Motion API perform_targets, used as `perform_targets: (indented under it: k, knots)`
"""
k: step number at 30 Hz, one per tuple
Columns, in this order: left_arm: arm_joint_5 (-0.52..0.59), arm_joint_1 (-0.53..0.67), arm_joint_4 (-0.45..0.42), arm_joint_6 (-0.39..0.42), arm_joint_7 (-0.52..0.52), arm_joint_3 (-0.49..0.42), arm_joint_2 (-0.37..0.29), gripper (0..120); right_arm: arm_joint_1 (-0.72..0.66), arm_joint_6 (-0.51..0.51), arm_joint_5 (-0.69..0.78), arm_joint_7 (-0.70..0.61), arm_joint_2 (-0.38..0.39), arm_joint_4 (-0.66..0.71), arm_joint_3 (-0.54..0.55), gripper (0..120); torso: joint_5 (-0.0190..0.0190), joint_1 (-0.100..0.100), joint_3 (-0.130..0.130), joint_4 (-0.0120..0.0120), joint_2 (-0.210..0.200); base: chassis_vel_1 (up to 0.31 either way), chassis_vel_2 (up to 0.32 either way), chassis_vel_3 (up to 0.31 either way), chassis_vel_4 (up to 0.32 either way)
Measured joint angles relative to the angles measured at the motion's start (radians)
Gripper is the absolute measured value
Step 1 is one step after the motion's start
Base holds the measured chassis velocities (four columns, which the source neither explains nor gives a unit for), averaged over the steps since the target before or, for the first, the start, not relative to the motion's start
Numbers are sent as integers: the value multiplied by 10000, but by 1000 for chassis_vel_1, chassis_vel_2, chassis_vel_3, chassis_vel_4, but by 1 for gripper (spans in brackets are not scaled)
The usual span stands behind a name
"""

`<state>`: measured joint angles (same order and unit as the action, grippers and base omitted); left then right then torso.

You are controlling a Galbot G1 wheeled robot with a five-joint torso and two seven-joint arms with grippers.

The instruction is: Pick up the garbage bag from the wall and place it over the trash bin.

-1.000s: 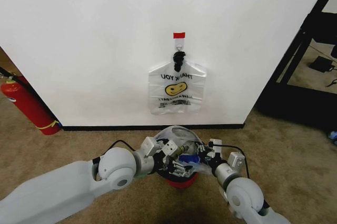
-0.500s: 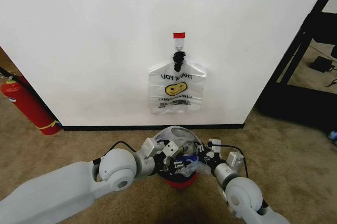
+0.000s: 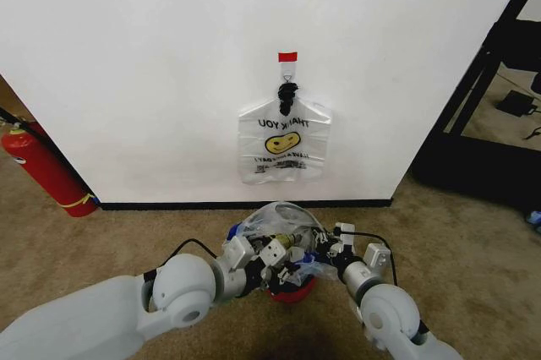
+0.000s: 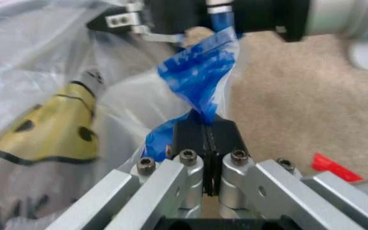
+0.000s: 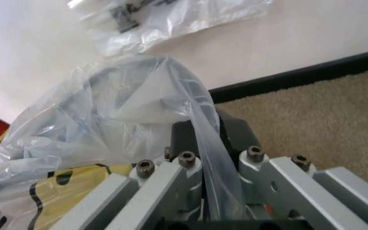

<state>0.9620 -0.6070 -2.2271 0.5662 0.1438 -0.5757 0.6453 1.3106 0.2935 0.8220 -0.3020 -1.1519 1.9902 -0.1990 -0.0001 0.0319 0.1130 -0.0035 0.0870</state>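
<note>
The garbage bag (image 3: 279, 220), translucent white with a yellow smiley and blue patches, is bunched between both grippers low in front of the wall (image 3: 152, 64). My left gripper (image 3: 277, 260) is shut on a blue patch of the bag (image 4: 200, 72); its pads (image 4: 190, 136) pinch the film. My right gripper (image 3: 325, 252) is shut on a clear fold of the bag (image 5: 200, 120). Under the bag stands the trash bin (image 3: 290, 291), mostly hidden, with only its red base showing. The right gripper (image 4: 184, 17) faces the left one across the bag.
A similar smiley bag (image 3: 283, 144) hangs from a black hook (image 3: 287, 90) under a red tape strip (image 3: 287, 57). A red fire extinguisher (image 3: 42, 170) leans at the left. A black frame (image 3: 486, 81) stands at the right. Brown carpet (image 3: 473, 242) covers the floor.
My left arm has moved a little at the same height, and its gripper has closed on the bag. The right gripper has barely shifted.
</note>
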Motion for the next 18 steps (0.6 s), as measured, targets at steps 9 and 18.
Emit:
perform_targets:
  k: [9,18]
  knots:
    - [-430,-886,-292,-155,15,135,-209,0,92,67,295,-367,-287,158,-194,1,1,0,0,3,0,0,0,0,0]
    - [-1335,-2523,103,-436,-168,818,-127,0,116,275,963,-853,-401,360,-264,1,0,-1,0,5,0,0,0,0,0]
